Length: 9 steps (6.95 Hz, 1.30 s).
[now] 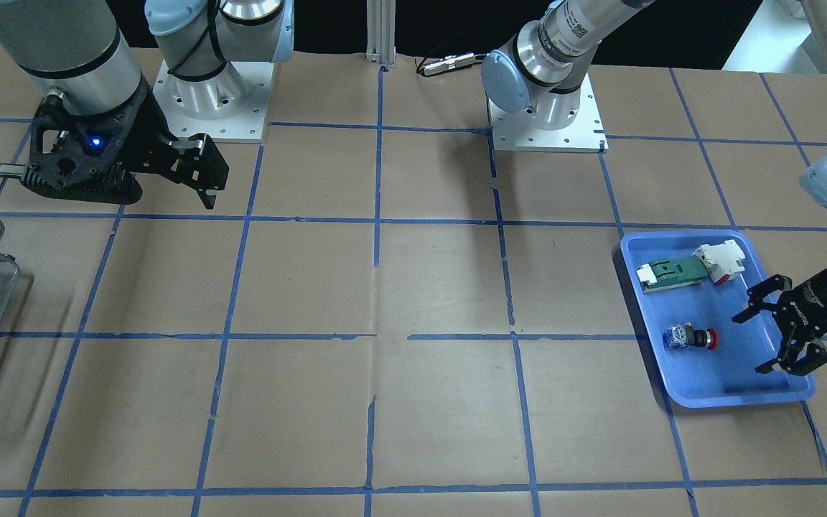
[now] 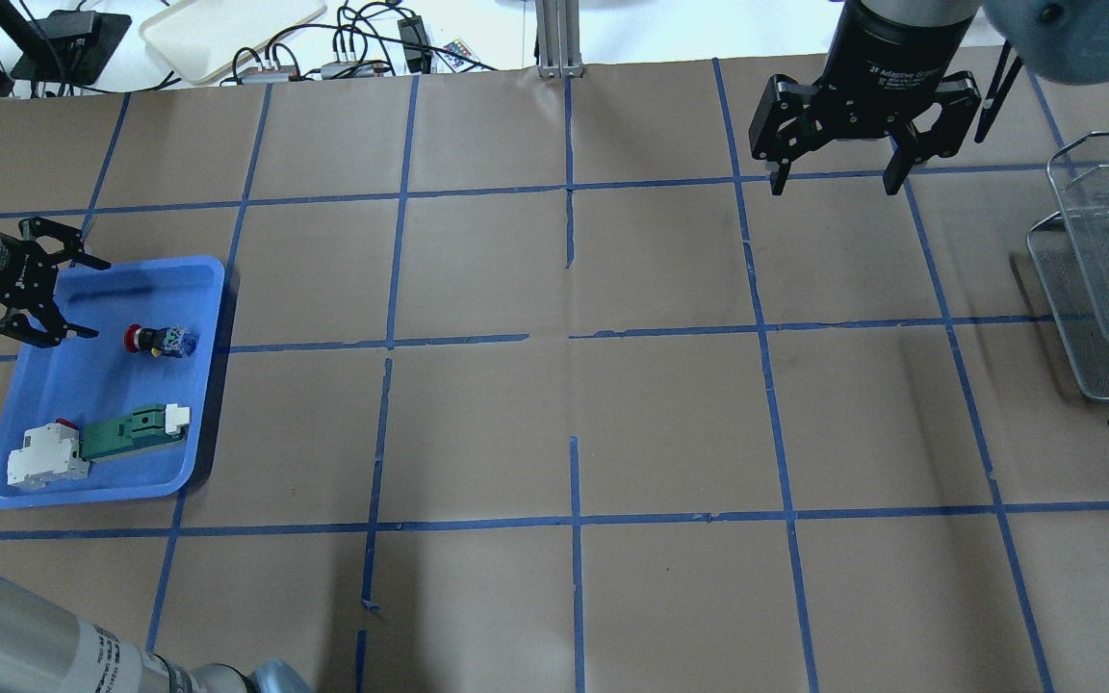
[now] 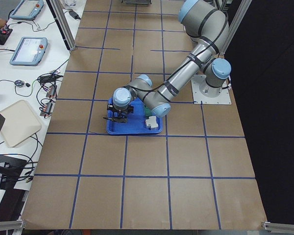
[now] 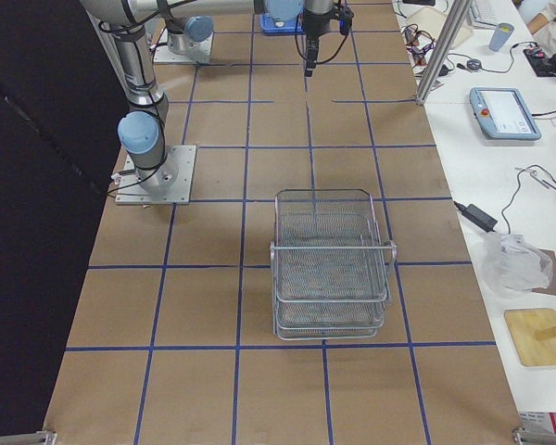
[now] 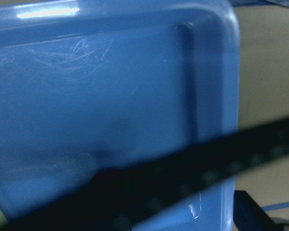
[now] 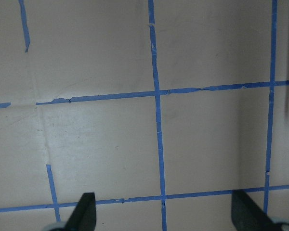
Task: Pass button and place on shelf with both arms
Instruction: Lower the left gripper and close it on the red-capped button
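One button [image 1: 690, 337] lies in the blue tray [image 1: 736, 395] near the table's [image 1: 385, 287] right end, seen from the front. The left gripper [image 1: 752, 343] hangs just beside it, fingers spread, touching nothing. From overhead, the right gripper [image 2: 834, 178] hovers spread and empty, towards the shelf [image 2: 1103, 289] at the right edge.

Grippers: two, left gripper [image 2: 102, 298] and right gripper [image 2: 835, 188]. Button [image 2: 158, 340]: one. Tray [image 2: 73, 385]: one, near bench's left edge. Holds two other parts — one green module [image 2: 131, 431], one white block [image 2: 44, 460]. Shelf [image 2: 1103, 279]: one, right edge.
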Available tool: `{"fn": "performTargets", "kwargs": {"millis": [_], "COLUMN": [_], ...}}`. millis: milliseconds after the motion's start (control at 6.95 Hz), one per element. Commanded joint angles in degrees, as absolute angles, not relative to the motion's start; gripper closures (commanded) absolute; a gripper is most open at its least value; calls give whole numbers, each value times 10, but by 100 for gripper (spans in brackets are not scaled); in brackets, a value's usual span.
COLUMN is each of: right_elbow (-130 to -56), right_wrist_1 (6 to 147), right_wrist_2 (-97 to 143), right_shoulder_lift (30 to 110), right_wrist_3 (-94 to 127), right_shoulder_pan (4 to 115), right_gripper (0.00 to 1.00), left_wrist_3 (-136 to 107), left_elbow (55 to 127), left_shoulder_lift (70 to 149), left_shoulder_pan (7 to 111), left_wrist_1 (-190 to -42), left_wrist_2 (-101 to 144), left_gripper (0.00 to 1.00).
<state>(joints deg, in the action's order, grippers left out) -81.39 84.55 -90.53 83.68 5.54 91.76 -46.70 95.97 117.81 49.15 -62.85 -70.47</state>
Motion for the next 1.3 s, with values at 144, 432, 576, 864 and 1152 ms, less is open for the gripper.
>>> {"fn": "performTargets", "kwargs": {"millis": [144,432,576,864,1152], "right_elbow": [-814,-814,-814,-814,-814], "right_wrist_1": [846,846,846,846,846], "right_wrist_2": [-905,-904,-904,-904,-904], "right_shoulder_lift": [837,837,837,837,836], "right_wrist_3": [55,55,55,55,55], "right_shoulder_pan": [918,918,918,918,918], "right_gripper": [0,0,0,0,0], "left_wrist_3": [-485,-483,-479,-479,-480], "left_elbow": [966,966,966,966,966], "left_shoulder_lift": [1198,1210,1215,1223,1223], "left_shoulder_pan": [490,490,490,490,490], "left_wrist_1": [-657,-657,-656,-657,-666], "left_wrist_2": [-666,-671,-672,-672,-673], "left_gripper": [0,0,0,0,12]}}
